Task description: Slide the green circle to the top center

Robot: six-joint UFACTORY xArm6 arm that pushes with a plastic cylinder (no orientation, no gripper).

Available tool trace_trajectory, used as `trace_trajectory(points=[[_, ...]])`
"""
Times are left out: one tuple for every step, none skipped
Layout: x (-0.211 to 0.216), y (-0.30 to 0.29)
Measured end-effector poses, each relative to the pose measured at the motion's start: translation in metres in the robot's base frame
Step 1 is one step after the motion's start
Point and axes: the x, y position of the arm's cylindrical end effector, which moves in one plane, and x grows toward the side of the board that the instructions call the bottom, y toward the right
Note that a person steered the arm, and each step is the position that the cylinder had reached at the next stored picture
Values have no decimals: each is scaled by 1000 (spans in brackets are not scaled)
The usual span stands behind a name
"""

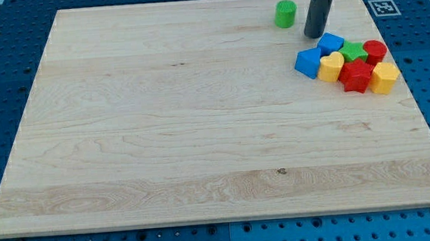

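The green circle (286, 14) is a short green cylinder standing near the view's top edge of the wooden board (163, 139), right of centre. My tip (315, 34) rests on the board just to the right of and slightly below the green circle, with a small gap between them. The dark rod rises out of the view's top.
A tight cluster lies below and right of my tip: a blue cube (331, 43), a blue triangle (308, 62), a yellow heart (331, 67), a green star (354, 51), a red cylinder (375, 50), a red star (357, 76) and a yellow hexagon (384, 77). A marker tag (382, 7) sits at the top right corner.
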Motion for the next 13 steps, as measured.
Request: trace_trajectory(points=[[-12, 5], [-12, 5], [-18, 1], [-22, -26], [-22, -62], [-22, -97], [-22, -130], [-22, -159], [4, -127], [39, -83], [52, -78], [44, -38], [-10, -36]])
